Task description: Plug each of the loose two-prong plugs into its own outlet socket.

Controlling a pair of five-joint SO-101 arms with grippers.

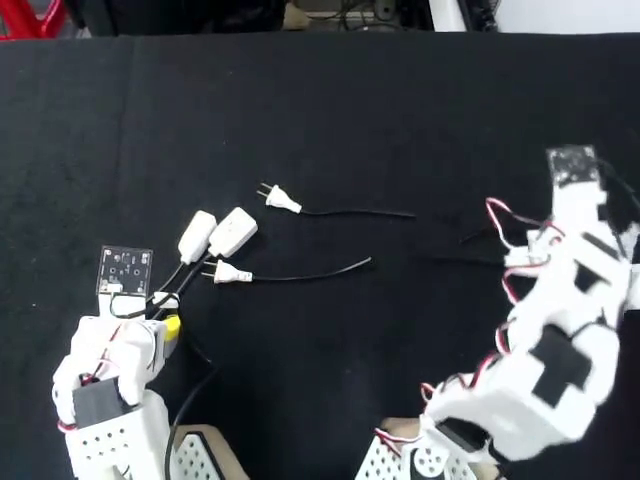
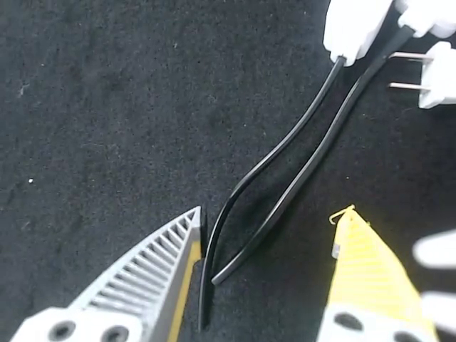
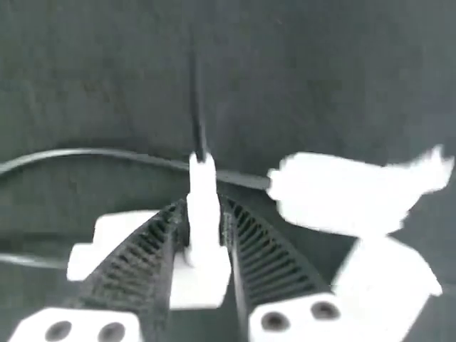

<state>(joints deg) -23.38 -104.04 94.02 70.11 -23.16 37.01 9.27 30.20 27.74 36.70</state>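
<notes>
Two-prong plugs lie loose on the black tablecloth (image 1: 330, 110) in the high view. The farther plug (image 1: 283, 202) trails its cord to the right. The nearer plug (image 1: 230, 272) lies just beside the sockets with its prongs pointing left. Between the two plugs sit the left socket (image 1: 197, 236) and the right socket (image 1: 233, 232), side by side. Their black socket cords (image 1: 172, 285) run down toward the left arm (image 1: 110, 385), next to a small square board (image 1: 125, 272). The right arm (image 1: 560, 340) stands well apart at the table's right side, with thin black cord ends (image 1: 470, 240) near it.

In the left wrist view, the left gripper (image 2: 273, 214) is released, its grey and yellow fingers spread wide and holding nothing. Both socket cords pass through the gap between the fingers, lying in the way on the cloth, and lead up to the two sockets. The nearer plug sits just beside them, its prongs aimed at the cords.

In the right wrist view, the right gripper (image 3: 204, 206) is clenched on a narrow white plug body (image 3: 203, 182), whose cord leads straight away; its prongs are hidden. A blurred white piece (image 3: 342, 194) lies close beside it, fed by a crossing cord (image 3: 85, 153). A white block (image 3: 107, 239) sits against one finger.
</notes>
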